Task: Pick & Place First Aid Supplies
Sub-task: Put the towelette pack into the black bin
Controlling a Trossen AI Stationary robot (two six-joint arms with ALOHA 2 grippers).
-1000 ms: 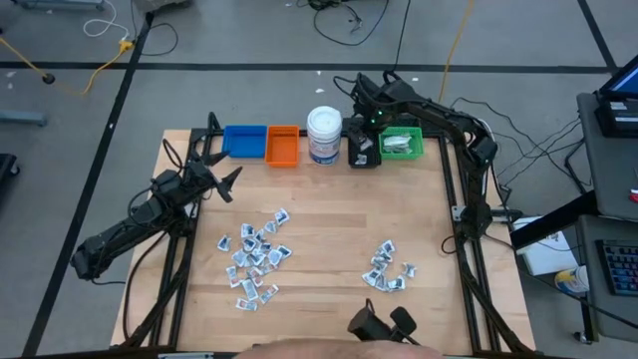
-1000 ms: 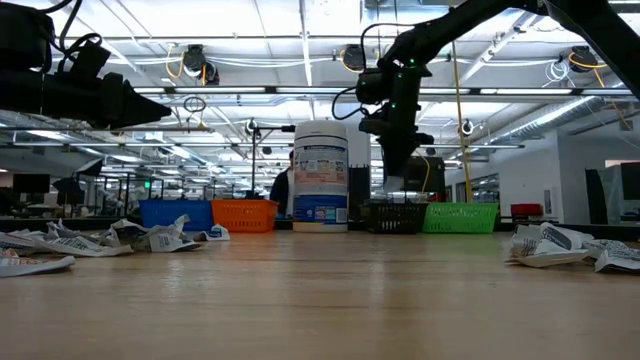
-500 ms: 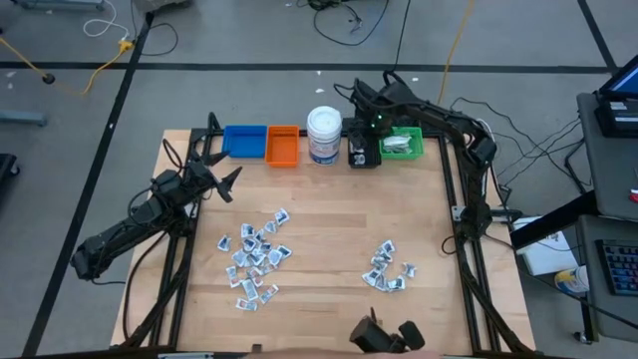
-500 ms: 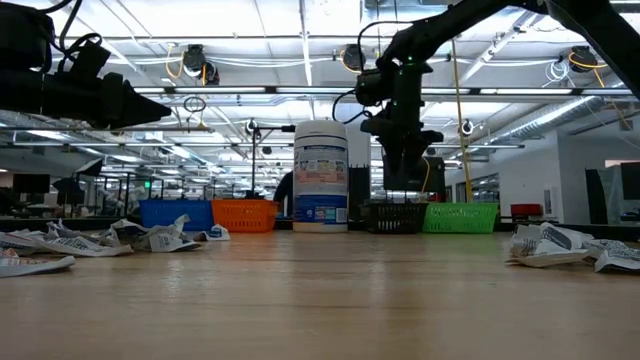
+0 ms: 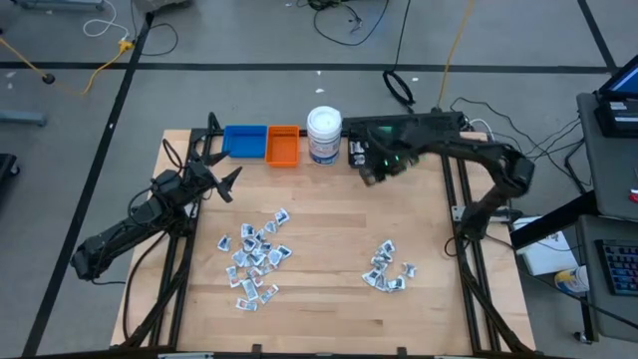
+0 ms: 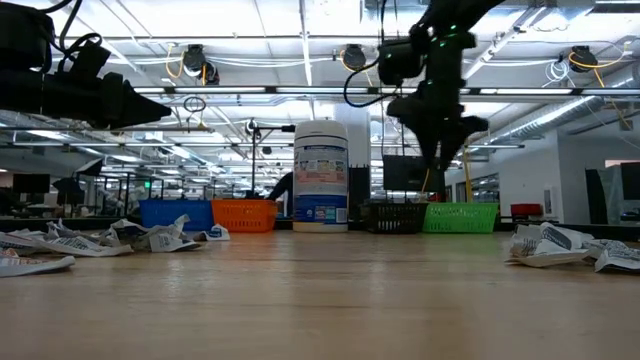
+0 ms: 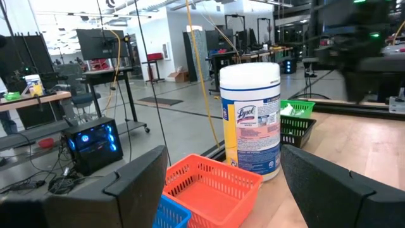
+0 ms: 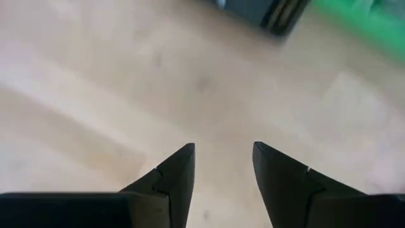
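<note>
The first aid supplies are small white and light-blue packets lying flat on the wooden table in two loose piles, a bigger one at the near left and a smaller one at the near right. My right gripper hangs high over bare wood, just on the near side of the black bin. It points down and is open with nothing between its fingers. My left gripper waits at the left, level and wide open, facing the bins.
Along the far edge stand a blue bin, an orange bin, a white jar with a blue label, the black bin and a green bin. My right arm lies over the green bin in the high view. Bare wood stretches between the two piles.
My right gripper has left its place above the black bin and swung toward the table's near and right edges, staying high, and has rolled about its own axis. Its fingers stand wider apart than a second ago. The packets on the table lie as before.
</note>
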